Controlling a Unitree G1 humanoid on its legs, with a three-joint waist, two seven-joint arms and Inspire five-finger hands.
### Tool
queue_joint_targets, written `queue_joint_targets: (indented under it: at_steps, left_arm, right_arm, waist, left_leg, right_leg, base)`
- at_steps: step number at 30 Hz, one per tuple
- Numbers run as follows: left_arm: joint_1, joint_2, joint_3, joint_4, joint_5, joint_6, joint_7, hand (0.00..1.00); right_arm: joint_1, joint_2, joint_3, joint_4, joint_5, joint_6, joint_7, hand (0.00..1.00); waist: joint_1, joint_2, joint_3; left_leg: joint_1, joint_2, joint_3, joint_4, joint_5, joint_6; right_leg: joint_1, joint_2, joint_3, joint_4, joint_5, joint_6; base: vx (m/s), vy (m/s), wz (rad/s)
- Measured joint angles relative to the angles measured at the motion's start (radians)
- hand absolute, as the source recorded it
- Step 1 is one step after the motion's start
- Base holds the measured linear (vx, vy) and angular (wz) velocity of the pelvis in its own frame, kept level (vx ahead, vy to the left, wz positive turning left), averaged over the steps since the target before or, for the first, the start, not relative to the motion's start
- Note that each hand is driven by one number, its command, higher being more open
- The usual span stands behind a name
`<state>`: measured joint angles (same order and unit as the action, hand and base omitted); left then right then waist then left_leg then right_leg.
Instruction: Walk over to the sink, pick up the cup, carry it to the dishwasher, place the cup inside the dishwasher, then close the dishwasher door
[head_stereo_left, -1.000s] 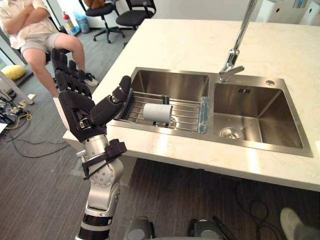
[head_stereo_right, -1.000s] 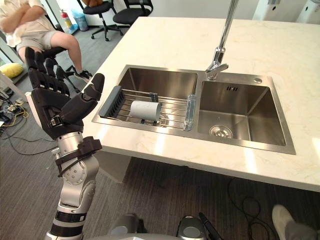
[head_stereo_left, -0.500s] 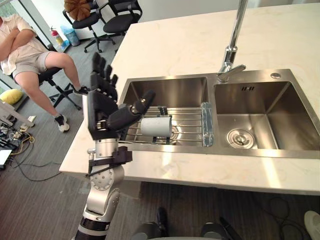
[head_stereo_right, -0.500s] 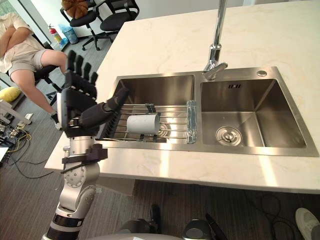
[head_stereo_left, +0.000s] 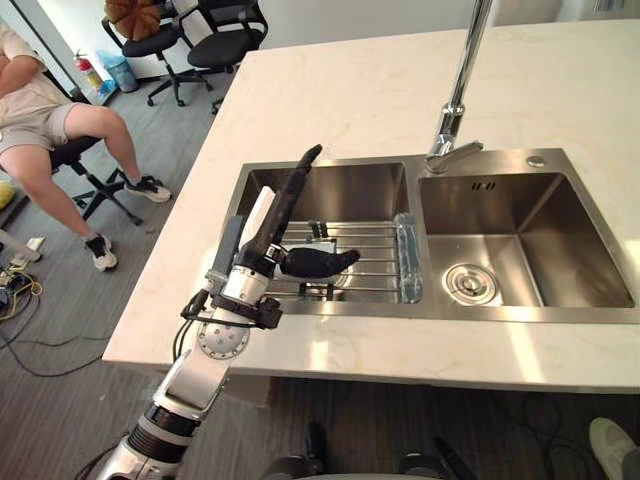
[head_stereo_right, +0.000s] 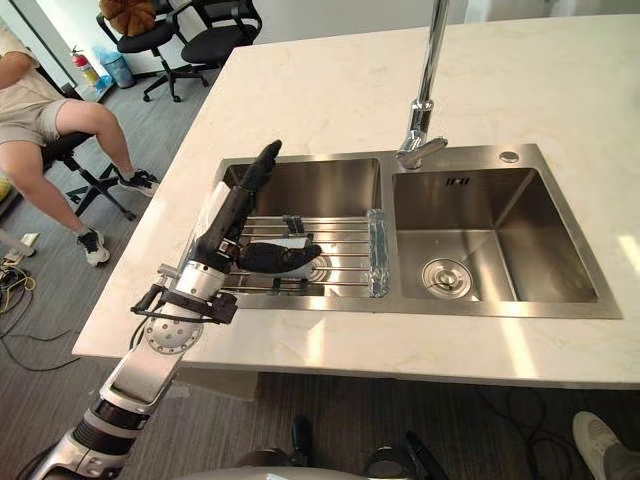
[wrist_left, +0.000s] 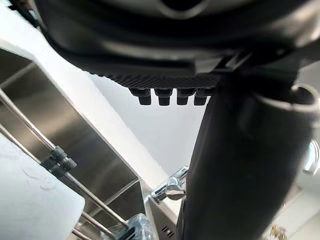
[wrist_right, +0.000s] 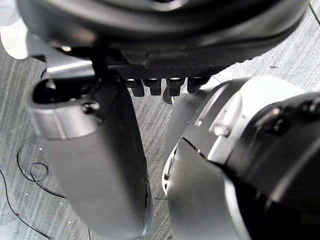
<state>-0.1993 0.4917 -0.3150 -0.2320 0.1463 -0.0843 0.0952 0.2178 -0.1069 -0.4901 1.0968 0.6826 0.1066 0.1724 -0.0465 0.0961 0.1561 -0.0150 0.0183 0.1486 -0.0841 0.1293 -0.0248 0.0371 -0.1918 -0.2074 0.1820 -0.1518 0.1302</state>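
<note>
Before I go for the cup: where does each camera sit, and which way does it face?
Left eye view: on the head, looking down at the sink; left hand reaches over the rack in its left basin.
Right eye view: beside it, same scene, same arm.
Left wrist view: along the left hand, facing cup, rack and faucet.
Right wrist view: along the right hand, facing the floor.
Shared: rack and faucet show in eye and left wrist views.
</note>
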Motion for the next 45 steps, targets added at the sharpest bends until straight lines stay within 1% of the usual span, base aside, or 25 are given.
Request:
queue_joint_targets:
  at_steps: [4, 6, 10, 16, 19, 23, 26, 28, 30, 34, 37, 40, 43, 45]
  left_arm:
    - [-0.007, 0.056, 0.0, 0.0, 0.017, 0.004, -0.034, 1.0]
    - [-0.016, 0.089, 0.0, 0.0, 0.048, 0.023, -0.054, 1.0]
    - [-0.017, 0.122, 0.0, 0.005, 0.065, 0.045, -0.058, 1.0]
    - [-0.027, 0.13, 0.001, 0.055, 0.071, 0.06, -0.059, 1.0]
    - [-0.029, 0.13, 0.001, 0.093, 0.094, 0.066, -0.079, 1.0]
    - [-0.029, 0.139, 0.0, 0.167, 0.111, 0.068, -0.138, 1.0]
    - [-0.033, 0.17, -0.006, 0.21, 0.106, 0.078, -0.195, 1.0]
    - [-0.056, 0.18, -0.015, 0.224, 0.107, 0.08, -0.234, 1.0]
    - [-0.089, 0.199, -0.036, 0.251, 0.108, 0.081, -0.269, 1.0]
    - [-0.112, 0.205, -0.049, 0.292, 0.116, 0.076, -0.292, 1.0]
    - [-0.12, 0.207, -0.05, 0.317, 0.12, 0.053, -0.296, 1.0]
    - [-0.142, 0.221, -0.084, 0.334, 0.131, 0.052, -0.308, 1.0]
    - [-0.175, 0.233, -0.109, 0.359, 0.129, 0.044, -0.349, 1.0]
    - [-0.196, 0.247, -0.126, 0.36, 0.129, 0.044, -0.395, 1.0]
  right_arm:
    - [0.004, -0.006, -0.012, 0.011, 0.0, 0.0, 0.005, 1.0]
    - [0.001, -0.009, -0.016, 0.017, 0.0, 0.0, 0.012, 1.0]
    - [-0.007, -0.014, -0.022, 0.02, 0.001, 0.0, 0.021, 1.0]
    - [-0.03, -0.02, -0.027, 0.018, 0.002, 0.0, 0.027, 1.0]
    - [-0.033, -0.021, -0.027, 0.017, 0.003, 0.0, 0.026, 1.0]
    - [-0.032, -0.021, -0.026, 0.013, 0.005, 0.002, 0.024, 1.0]
    - [-0.031, -0.023, -0.024, 0.008, 0.027, 0.012, 0.021, 1.0]
    - [-0.029, -0.027, -0.022, 0.008, 0.031, 0.014, 0.017, 1.0]
    - [-0.028, -0.031, -0.004, -0.005, 0.031, 0.014, 0.013, 1.0]
    - [-0.027, -0.04, 0.042, -0.024, 0.031, 0.012, -0.008, 1.0]
    - [-0.026, -0.047, 0.066, -0.024, 0.031, 0.009, -0.029, 1.0]
    - [-0.027, -0.048, 0.07, -0.025, 0.031, 0.007, -0.041, 1.0]
    - [-0.029, -0.059, 0.097, -0.025, 0.031, 0.004, -0.047, 1.0]
    - [-0.033, -0.064, 0.109, -0.026, 0.031, 0.0, -0.054, 1.0]
  waist:
    - [-0.001, -0.002, -0.017]
    - [-0.001, -0.003, -0.017]
    - [-0.001, -0.004, -0.017]
    - [-0.001, -0.007, -0.018]
    - [-0.002, -0.009, -0.019]
    - [-0.006, -0.009, -0.02]
    - [-0.01, -0.009, -0.02]
    - [-0.01, -0.009, -0.02]
    - [-0.023, -0.009, -0.02]
    - [-0.038, -0.003, -0.02]
    - [-0.044, 0.002, -0.016]
    - [-0.051, 0.01, -0.011]
    - [-0.055, 0.024, -0.004]
    - [-0.058, 0.033, -0.001]
  left_leg:
    - [-0.004, -0.003, -0.003, 0.0, 0.0, 0.001]
    - [-0.006, -0.004, -0.007, 0.0, 0.004, 0.006]
    - [-0.009, -0.006, -0.011, 0.0, 0.007, 0.009]
    - [-0.01, -0.006, -0.013, 0.0, 0.007, 0.009]
    - [-0.01, -0.006, -0.013, 0.0, 0.007, 0.009]
    - [-0.009, -0.005, -0.013, 0.0, 0.008, 0.009]
    - [-0.008, -0.001, -0.013, 0.0, 0.009, 0.008]
    - [0.0, 0.0, -0.014, 0.0, 0.009, 0.007]
    - [0.011, 0.001, -0.014, 0.0, 0.007, 0.006]
    - [0.011, 0.006, -0.01, -0.001, 0.001, -0.004]
    - [0.01, 0.008, -0.007, -0.002, -0.002, -0.008]
    - [0.01, 0.009, -0.007, -0.002, -0.004, -0.01]
    - [0.011, 0.01, -0.006, -0.002, -0.006, -0.011]
    - [0.012, 0.01, -0.006, -0.002, -0.009, -0.015]
  right_leg:
    - [0.004, 0.001, -0.005, -0.013, 0.006, 0.004]
    - [0.006, 0.001, -0.01, -0.016, 0.007, 0.005]
    - [0.009, 0.001, -0.014, -0.025, 0.009, 0.006]
    - [0.009, 0.001, -0.016, -0.026, 0.009, 0.006]
    - [0.009, 0.001, -0.016, -0.026, 0.009, 0.006]
    - [0.013, 0.003, -0.017, -0.033, 0.012, 0.006]
    - [0.019, 0.008, -0.018, -0.047, 0.019, 0.004]
    - [0.035, 0.01, -0.021, -0.061, 0.024, 0.004]
    - [0.048, 0.01, -0.023, -0.067, 0.026, 0.004]
    - [0.048, 0.012, -0.022, -0.077, 0.028, 0.003]
    - [0.049, 0.014, -0.023, -0.086, 0.029, 0.004]
    - [0.053, 0.016, -0.026, -0.096, 0.031, 0.002]
    - [0.055, 0.017, -0.028, -0.101, 0.032, 0.002]
    - [0.058, 0.016, -0.034, -0.106, 0.032, 0.002]
  base:
    - [0.01, 0.007, 0.02]
    - [0.01, 0.008, 0.05]
    - [0.01, 0.003, 0.02]
    - [0.0, 0.001, 0.01]
    - [0.0, 0.0, 0.0]
    - [0.0, 0.0, 0.0]
    - [0.0, 0.0, 0.0]
    - [0.0, 0.0, 0.0]
    - [0.0, 0.0, 0.0]
    - [-0.01, 0.006, -0.04]
    - [0.0, 0.001, -0.03]
    - [0.04, -0.006, -0.01]
    - [0.06, -0.013, -0.03]
    - [0.04, -0.011, -0.02]
